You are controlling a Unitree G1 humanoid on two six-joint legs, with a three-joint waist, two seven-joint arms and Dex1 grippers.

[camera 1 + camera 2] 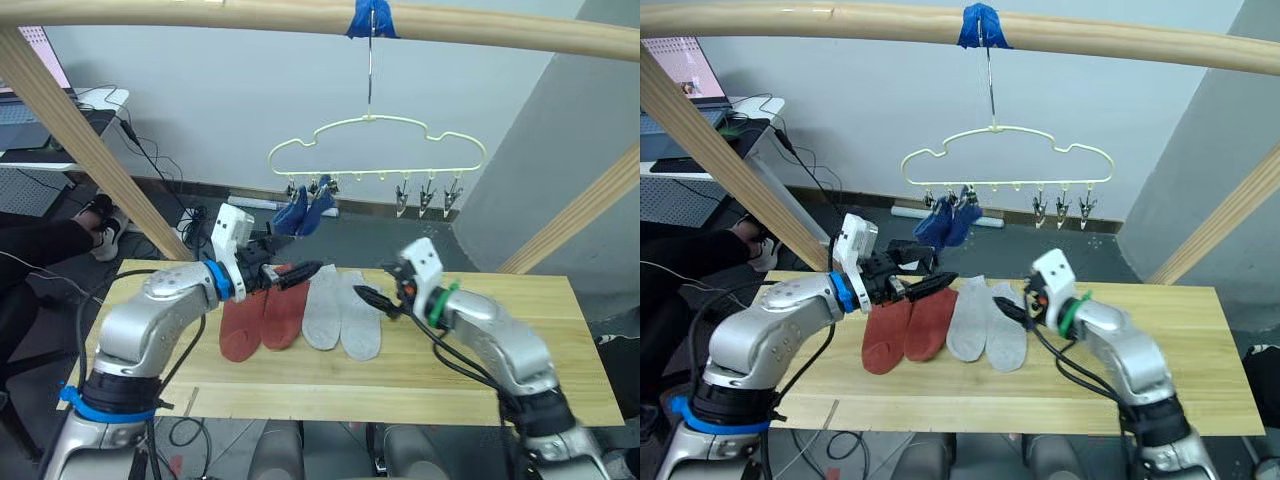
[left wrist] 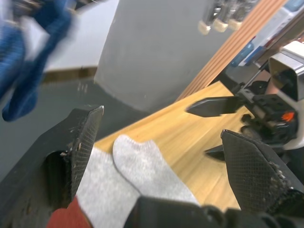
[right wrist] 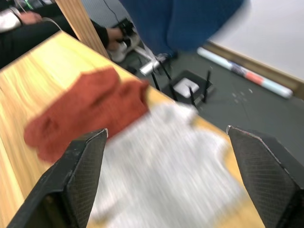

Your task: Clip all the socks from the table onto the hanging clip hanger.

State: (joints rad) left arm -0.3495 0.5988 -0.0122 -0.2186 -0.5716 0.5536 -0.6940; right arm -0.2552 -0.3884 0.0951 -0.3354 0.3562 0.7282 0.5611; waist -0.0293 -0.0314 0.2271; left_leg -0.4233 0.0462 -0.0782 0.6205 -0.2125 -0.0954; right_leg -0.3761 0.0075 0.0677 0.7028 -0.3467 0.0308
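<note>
On your light yellowish wooden table [image 1: 520, 330], two rust-red knit socks [image 1: 262, 318] and two light grey knit socks [image 1: 341, 313] lie side by side, two blue socks [image 1: 305, 212] hang clipped on the pale yellow wire clip hanger [image 1: 376, 150] above, and the left gripper [image 1: 292, 272] and right gripper [image 1: 372, 298] hover over the pairs, jaws parted and empty.

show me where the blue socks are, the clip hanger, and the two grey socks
blue socks [image 1: 305, 212]: left eye view, on the hanging knit below the clips.
clip hanger [image 1: 377, 121]: left eye view, on the top of the yellow wire.
grey socks [image 1: 986, 322]: right eye view, where the pair meets on the table.
</note>
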